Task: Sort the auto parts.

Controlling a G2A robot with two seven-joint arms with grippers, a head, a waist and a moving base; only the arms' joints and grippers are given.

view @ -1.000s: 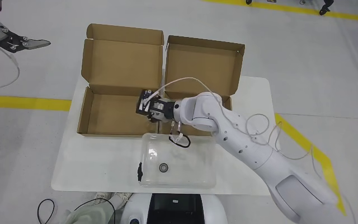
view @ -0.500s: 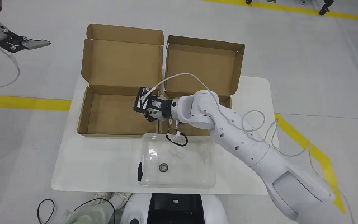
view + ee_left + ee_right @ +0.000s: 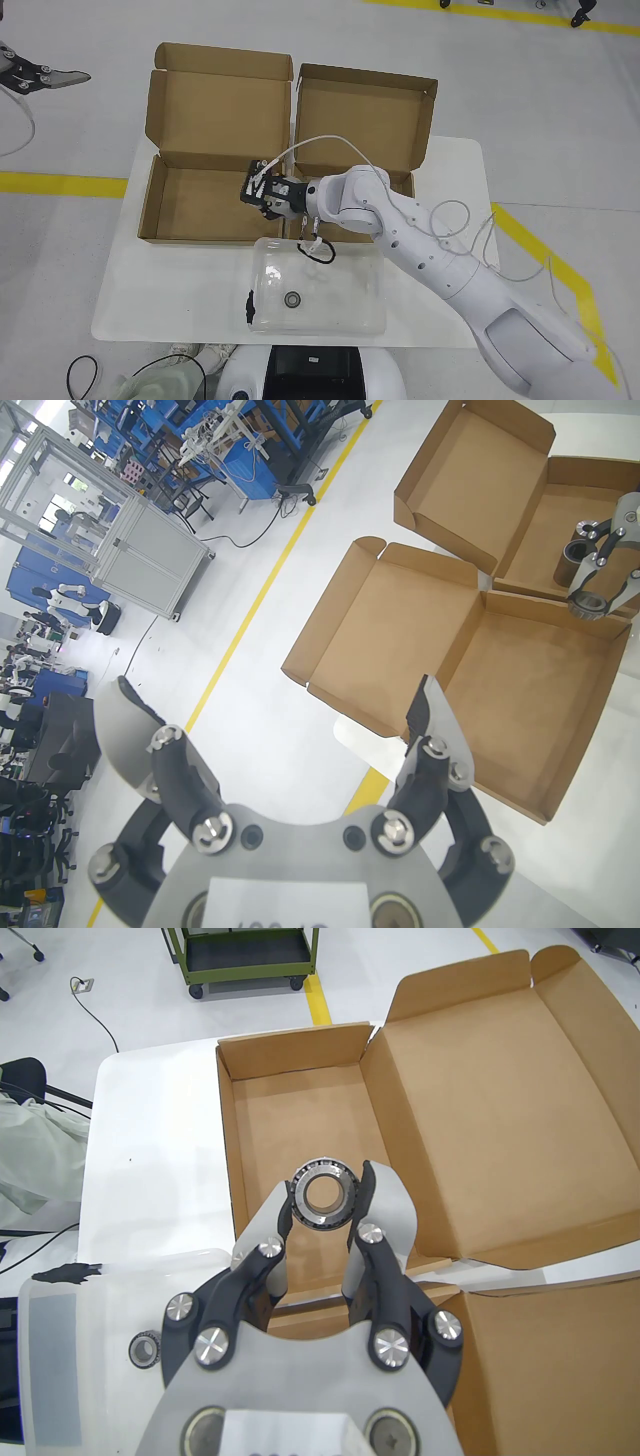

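- Well off to the left of the left box [image 3: 190,205], my left gripper [image 3: 275,695] hangs over the bare floor beyond the table [image 3: 140,290]. Its fingers are spread wide with nothing between them.
- The left box sits on the table with its lid folded back, and I see only bare cardboard on its floor.
- Over the right-hand end of that box, my right gripper [image 3: 324,1193] is clamped on a metal bearing [image 3: 325,1219]. One finger presses each side of the ring, and the hole faces my wrist camera. From the left wrist camera the bearing sits well above the box's rim, off the floor of the box.
- Mostly in front of the right box, touching or nearly touching its front wall, is a clear plastic tub [image 3: 350,300]. A second bearing [image 3: 293,298] lies on the tub's bottom, toward the end nearer the left box.
- Directly to the right of the left box, side by side with it, stands a right box [image 3: 365,115], lid also folded back.
- Inside it, close to the wall it shares with the left box, a short dark tube [image 3: 569,565] stands upright. A ridged round piece [image 3: 586,529] sits just beside it.
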